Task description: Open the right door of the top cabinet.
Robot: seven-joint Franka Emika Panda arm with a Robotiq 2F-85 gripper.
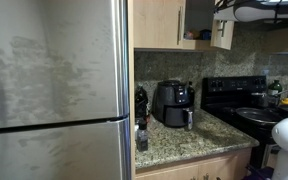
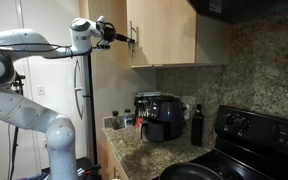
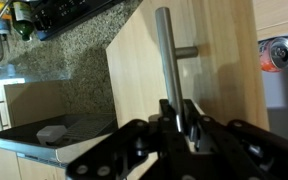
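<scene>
Right door (image 3: pixel 219 70) is hanging partly swung out from the top cabinet (image 2: pixel 174 30), up above the granite worktop (image 2: pixel 134 148). From the left in an exterior view, the arm (image 2: pixel 34 42) is reaching across at cabinet height so the gripper (image 2: pixel 112 33) meets the door's free edge. Its fingers (image 3: pixel 191 120) are pinching the slim metal handle (image 3: pixel 163 50) between them, giving purchase for pulling the door wider.

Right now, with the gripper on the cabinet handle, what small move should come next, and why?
Probably a short pull along the hinge arc, swinging the right door wider. In the wrist view the gripper looks closed on the handle, and in an exterior view the door looks only partly open from the top cabinet.
</scene>
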